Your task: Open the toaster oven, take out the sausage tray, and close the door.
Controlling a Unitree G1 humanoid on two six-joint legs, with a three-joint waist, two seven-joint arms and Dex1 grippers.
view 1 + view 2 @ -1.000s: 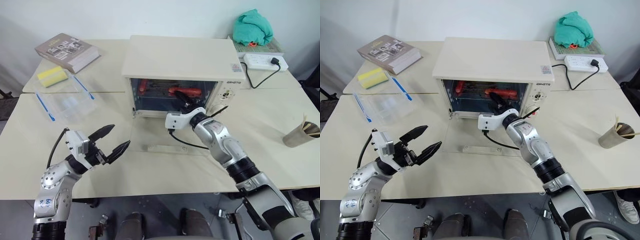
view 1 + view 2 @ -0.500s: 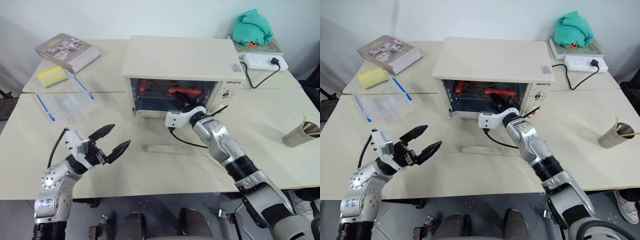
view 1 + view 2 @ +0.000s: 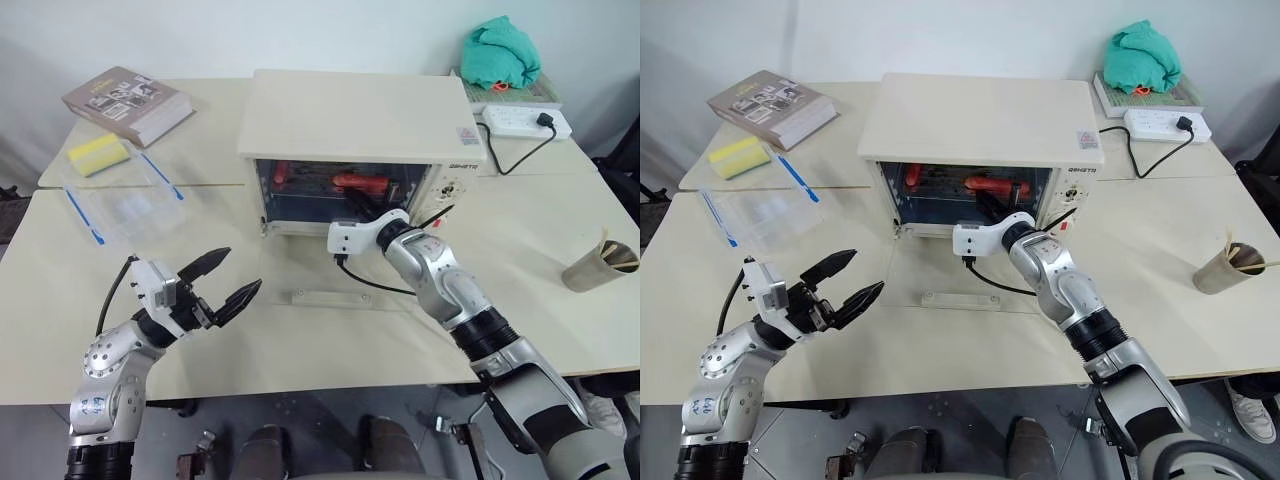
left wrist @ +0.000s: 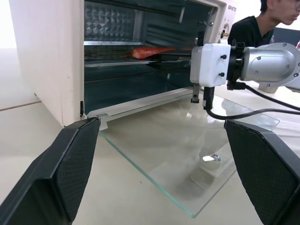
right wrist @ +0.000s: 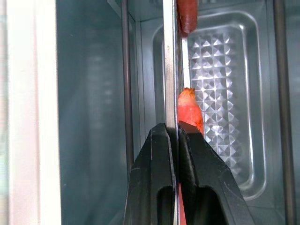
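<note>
Cream tabletop; toaster oven point(image 3: 980, 140) label unreadable; right pincer point(image 5: 172, 136) clamps sausage tray point(image 5: 169, 70).

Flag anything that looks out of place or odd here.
Nothing stands out. The oven door lies open flat on the table, the tray sits level inside with its sausages, and the right gripper is shut on the tray's edge.

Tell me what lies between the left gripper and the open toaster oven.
In the left wrist view, the glass door lies flat on the table between the left gripper and the toaster oven, with the right arm's wrist reaching in above it.
</note>
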